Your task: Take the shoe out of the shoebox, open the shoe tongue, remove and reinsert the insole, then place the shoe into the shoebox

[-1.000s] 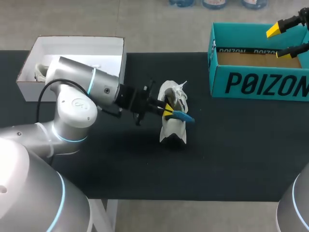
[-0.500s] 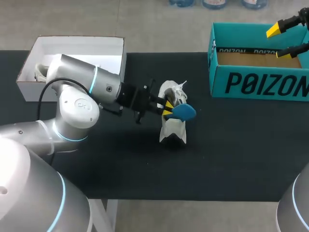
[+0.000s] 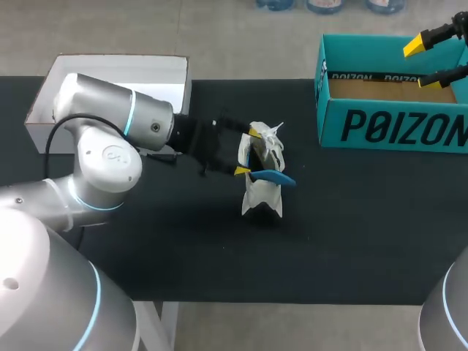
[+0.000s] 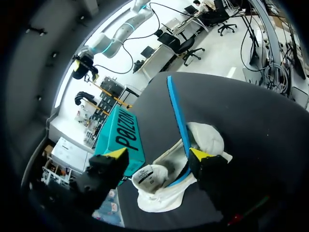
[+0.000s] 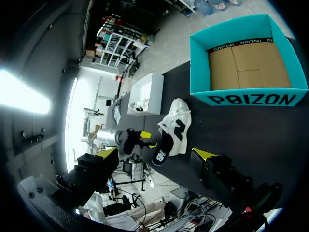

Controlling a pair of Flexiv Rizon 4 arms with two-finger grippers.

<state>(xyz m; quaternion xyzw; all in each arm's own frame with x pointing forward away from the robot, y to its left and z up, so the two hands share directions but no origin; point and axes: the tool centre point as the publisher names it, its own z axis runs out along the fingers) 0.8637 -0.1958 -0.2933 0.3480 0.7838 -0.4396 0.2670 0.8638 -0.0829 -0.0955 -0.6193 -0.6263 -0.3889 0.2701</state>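
Trouble looked likeliest with the insole. The blue strip stuck partly out of the white shoe, poking toward three o'clock, and nothing gripped it. The left gripper sat at the shoe's nine o'clock, fingers spread wide and holding nothing, with one tip just beside the insole. If it closed off-line, I judged it might pinch the tongue or collar instead, or shove the loose shoe across the table. A crooked push could buckle the insole rather than seat it. The right gripper hung open and empty over the teal shoebox, at the shoe's two o'clock. I counted two shoes, one insole, two grippers and two boxes, the second a white box at ten o'clock.
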